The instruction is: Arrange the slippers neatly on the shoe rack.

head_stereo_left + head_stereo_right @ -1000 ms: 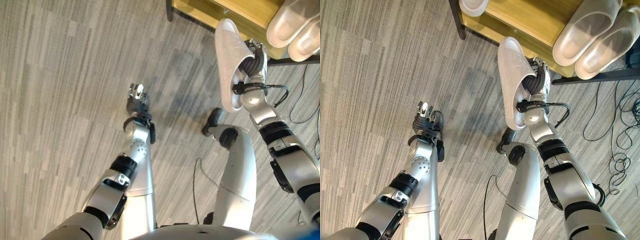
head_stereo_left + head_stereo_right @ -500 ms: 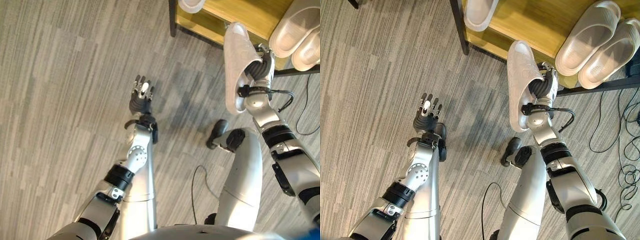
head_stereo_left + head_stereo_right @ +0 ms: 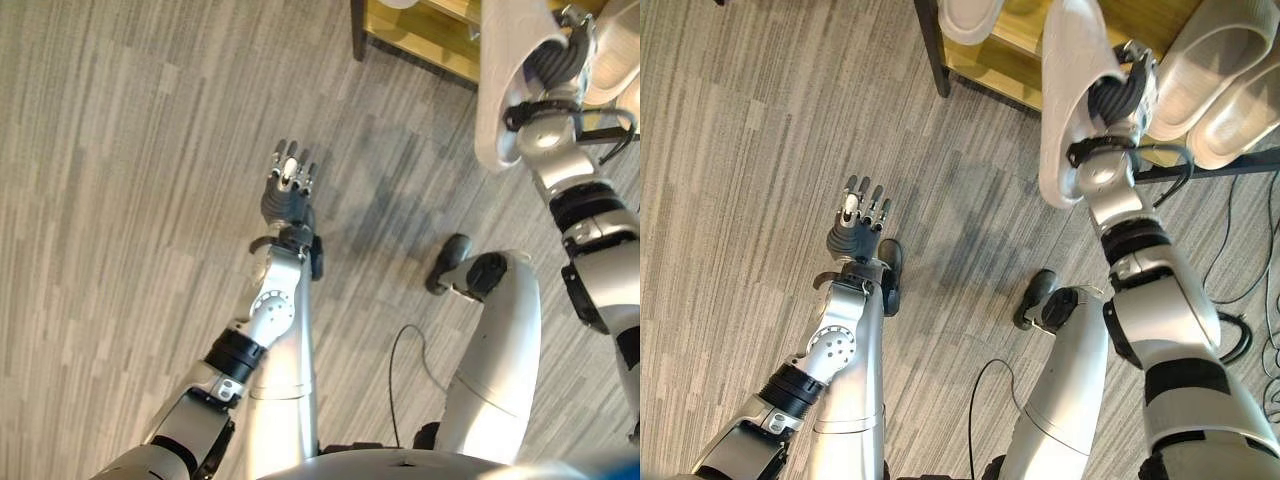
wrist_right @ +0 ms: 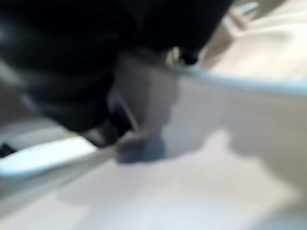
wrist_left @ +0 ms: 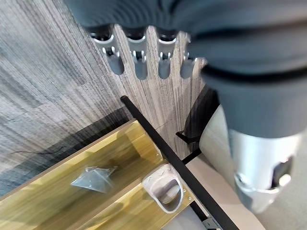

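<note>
- Over the front edge of the shoe rack (image 3: 990, 70), a pale slipper (image 3: 1068, 90) is held by the right hand (image 3: 1118, 95), whose fingers are curled inside its strap.
- Its long axis is seen running from the floor side toward the back of the shelf, toe end over the wooden board.
- Free board is judged to lie between a single slipper (image 3: 965, 15) near the rack's left post and a pair (image 3: 1220, 75) at the right.
- Well apart from the rack, the left hand (image 3: 858, 215) is held over the floor (image 3: 740, 200), fingers straight and empty.
- The slipper is off-white, thick-soled, with a textured underside.
</note>
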